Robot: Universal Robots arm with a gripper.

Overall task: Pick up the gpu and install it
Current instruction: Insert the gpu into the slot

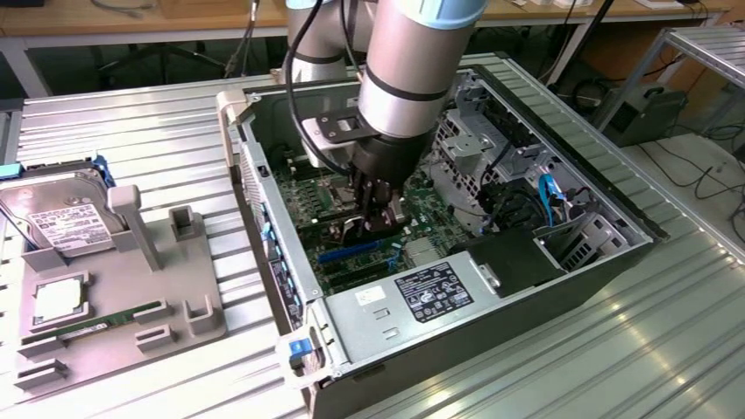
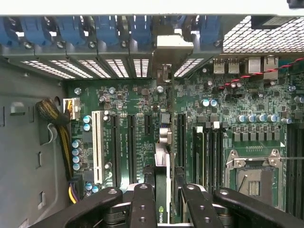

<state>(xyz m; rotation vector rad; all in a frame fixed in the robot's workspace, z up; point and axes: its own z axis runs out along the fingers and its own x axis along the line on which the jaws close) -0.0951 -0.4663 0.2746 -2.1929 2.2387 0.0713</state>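
Dark thin card, gpu [image 2: 163,190], seen edge-on in wrist view: green-black board edge, pale strip along upper part, silvery-beige bracket [image 2: 174,47] at far end against case rear wall. My gripper [image 2: 164,202] partly closed, fingers [image 2: 142,204] clamped on card's both faces. Card upright over motherboard [image 2: 228,109], among long black slots [image 2: 181,137]. Exterior view: my gripper [image 1: 375,214] deep inside open computer case [image 1: 489,314], near motherboard's middle.
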